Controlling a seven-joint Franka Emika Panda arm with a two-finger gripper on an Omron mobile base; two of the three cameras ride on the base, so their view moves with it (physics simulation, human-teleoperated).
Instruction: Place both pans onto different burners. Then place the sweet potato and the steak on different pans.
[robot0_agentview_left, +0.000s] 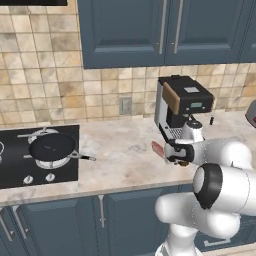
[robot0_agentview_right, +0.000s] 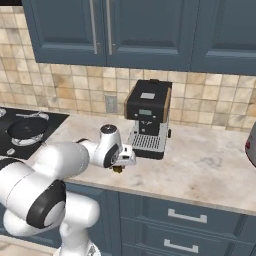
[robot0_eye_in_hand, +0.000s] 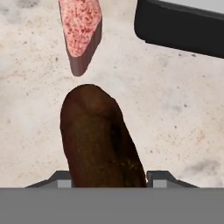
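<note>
While our two dark finger tips flank the oblong orange-brown sweet potato (robot0_eye_in_hand: 101, 138), one on each side of its near end, we judge the step in hand to be taking it up off the pale speckled stone counter (robot0_eye_in_hand: 175, 109). The two-finger gripper (robot0_eye_in_hand: 108, 179) has its jaws drawn in to a middling width around the potato; from the hand view we cannot tell for certain that the pads bear on its skin, so we note the grip as probable, not proven.

To do this well, we would confirm firm contact before lifting, hold near the thick middle so that the rounded lump does not roll or pivot out, and rise straight up.

Just beyond the jaws, past the far end of the potato and close to it, lies the flat pinkish-red slab of steak (robot0_eye_in_hand: 81, 30); the lift should not brush it. Further off and to one side stands the black base of the coffee machine (robot0_eye_in_hand: 179, 28).

Farthest from the jaws, well apart along the counter, one round shallow black frying pan (robot0_agentview_left: 52, 146) sits on a silver-grey burner ring of the black glass cooktop (robot0_agentview_left: 15, 172). We judge this the likely destination, calling for a long, level carry.
</note>
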